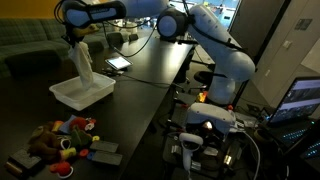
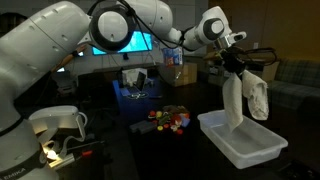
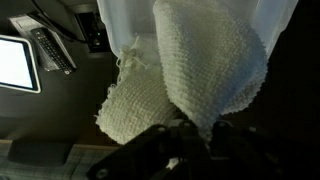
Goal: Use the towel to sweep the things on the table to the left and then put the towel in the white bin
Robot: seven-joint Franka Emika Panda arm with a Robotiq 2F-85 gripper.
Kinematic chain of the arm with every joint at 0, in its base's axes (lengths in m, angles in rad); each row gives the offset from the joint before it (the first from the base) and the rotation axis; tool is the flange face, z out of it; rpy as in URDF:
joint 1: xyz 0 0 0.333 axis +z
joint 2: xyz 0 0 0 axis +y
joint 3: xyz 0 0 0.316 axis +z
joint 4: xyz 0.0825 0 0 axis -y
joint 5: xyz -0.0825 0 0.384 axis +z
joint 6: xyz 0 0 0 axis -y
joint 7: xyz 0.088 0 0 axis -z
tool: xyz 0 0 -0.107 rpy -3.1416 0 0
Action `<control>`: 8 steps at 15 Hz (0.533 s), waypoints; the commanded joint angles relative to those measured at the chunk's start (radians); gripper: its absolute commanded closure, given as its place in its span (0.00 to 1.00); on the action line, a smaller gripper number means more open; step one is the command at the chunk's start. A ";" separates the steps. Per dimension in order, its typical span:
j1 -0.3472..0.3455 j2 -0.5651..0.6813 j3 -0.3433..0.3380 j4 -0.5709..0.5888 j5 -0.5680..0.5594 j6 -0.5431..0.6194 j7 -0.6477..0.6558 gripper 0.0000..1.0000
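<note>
In the wrist view the towel [image 3: 200, 70] fills about a third of the frame, a pale knitted cloth bunched into 2 lobes, with the dark fingers [image 3: 165, 148] pressed together on its top edge. The gripper [image 1: 73, 42] is pinching the towel, and nothing else is in its grasp.

At the near end of the black table [image 1: 150, 90] in an exterior view lies a pile of coloured toys [image 1: 62, 135]. Just beyond them stands the white bin [image 1: 70, 97], open side up. The towel hangs straight above it, its long axis vertical: top end in the gripper, free end pointing down into the bin's opening. Whether that end touches the bin's floor I cannot tell.

Farther back on the table lies a tablet [image 1: 118, 62] with a lit screen, and a laptop [image 1: 300, 100] glows off to the side. Any writing on either screen is too small to read.
</note>
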State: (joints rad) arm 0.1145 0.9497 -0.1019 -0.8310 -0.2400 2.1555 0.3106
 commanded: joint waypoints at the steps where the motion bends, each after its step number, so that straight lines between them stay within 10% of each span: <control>1: -0.004 0.128 -0.008 0.236 0.028 -0.116 -0.041 0.87; 2: -0.002 0.149 -0.010 0.273 0.024 -0.154 -0.055 0.62; 8: -0.017 0.197 0.000 0.332 0.003 -0.249 -0.159 0.27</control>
State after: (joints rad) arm 0.1077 1.0963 -0.1018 -0.5995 -0.2366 1.9559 0.2124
